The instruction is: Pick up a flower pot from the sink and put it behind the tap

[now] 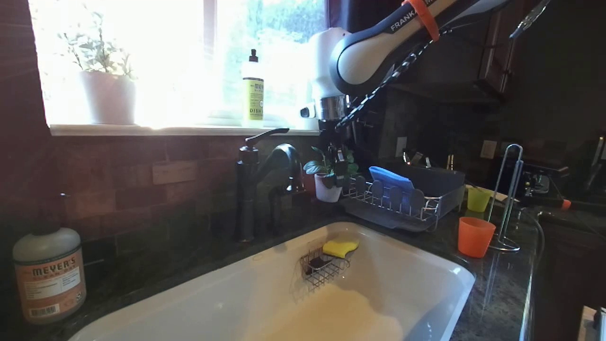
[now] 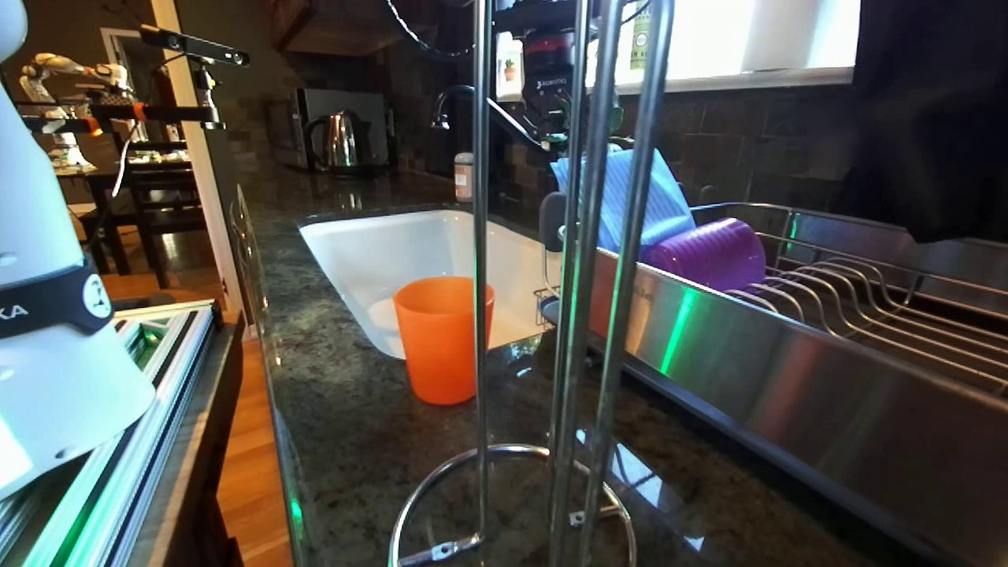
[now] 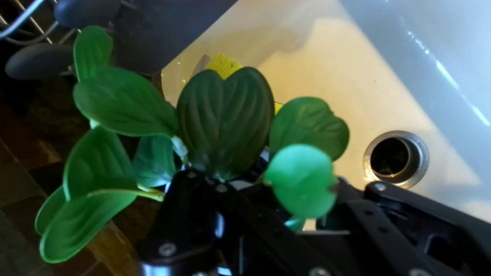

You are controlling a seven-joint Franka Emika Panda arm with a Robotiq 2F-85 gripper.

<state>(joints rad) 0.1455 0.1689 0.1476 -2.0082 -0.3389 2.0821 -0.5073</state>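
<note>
Arm (image 1: pixel 363 68) is white; black band (image 1: pixel 374 33) marked FRANKA, orange strap (image 1: pixel 428 20), spiral-wrapped cable (image 1: pixel 401 67); gripper (image 1: pixel 338 168) is black, silver screws (image 3: pixel 167 249), Robotiq lettering (image 2: pixel 552 83).

In an exterior view: flower pot (image 1: pixel 326 189) at centre, between tap (image 1: pixel 246 194) and dish rack (image 1: pixel 450 201); sink (image 1: pixel 402 270) at lower centre.

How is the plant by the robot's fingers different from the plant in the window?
The flower pot has broad green leaves; the window plant has small ones, washed pale by bright light. The flower pot is lower, right at the robot's fingers; the window plant stands higher, on the windowsill. Both are leafy plants in pale pots.
</note>
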